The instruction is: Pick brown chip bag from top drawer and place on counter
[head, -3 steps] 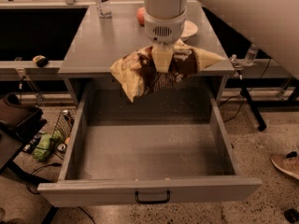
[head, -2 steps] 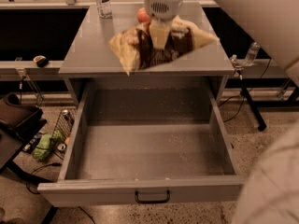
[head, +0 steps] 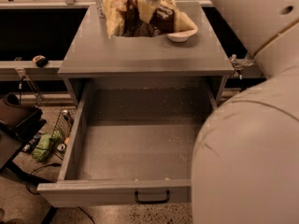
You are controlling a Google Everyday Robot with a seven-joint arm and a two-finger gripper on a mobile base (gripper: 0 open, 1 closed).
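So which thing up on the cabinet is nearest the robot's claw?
The brown chip bag: the gripper grips it from above, while the white bowl and clear bottle sit beside it.

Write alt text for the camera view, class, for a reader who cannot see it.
The gripper grips the chip bag over the far end of the counter, by a white bowl. Below, the drawer stands pulled open; the robot's arm fills the right side.
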